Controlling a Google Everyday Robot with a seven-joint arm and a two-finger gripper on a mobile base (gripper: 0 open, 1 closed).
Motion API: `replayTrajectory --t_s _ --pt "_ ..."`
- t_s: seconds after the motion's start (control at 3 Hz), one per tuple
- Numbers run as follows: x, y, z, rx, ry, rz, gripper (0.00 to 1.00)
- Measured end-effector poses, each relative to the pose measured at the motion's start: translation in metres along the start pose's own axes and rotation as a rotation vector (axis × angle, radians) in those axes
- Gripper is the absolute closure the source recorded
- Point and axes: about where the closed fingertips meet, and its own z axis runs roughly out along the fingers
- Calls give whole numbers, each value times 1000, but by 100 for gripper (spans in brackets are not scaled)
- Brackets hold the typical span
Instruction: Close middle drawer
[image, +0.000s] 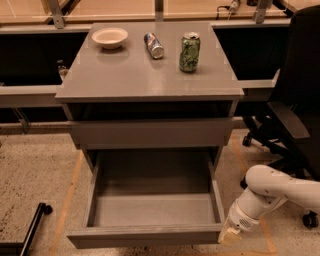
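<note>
The middle drawer (150, 212) is pulled far out of the grey cabinet (145, 75). Its grey box interior is bare and its flat front (145, 236) runs along the bottom of the view. The taller top front (150, 132) above it sits almost flush. The lowest front is hidden under the open drawer. My gripper (230, 236), on the white arm (270, 190), is low at the right, just outside the drawer's front right corner, beside the end of the front panel.
On the cabinet top stand a white bowl (110, 36), a can lying on its side (153, 45) and an upright green can (189, 51). A black office chair (295, 100) stands close on the right. A black bar (32, 225) lies on the floor at the left.
</note>
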Motion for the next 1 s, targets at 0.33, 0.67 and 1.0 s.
replayTrajectory --t_s 0.33,0.67,1.0 --pt "24 -8 27 -36 9 106 100" --pt "27 -7 32 -45 11 117 100" --pt "26 -9 37 -46 28 127 100"
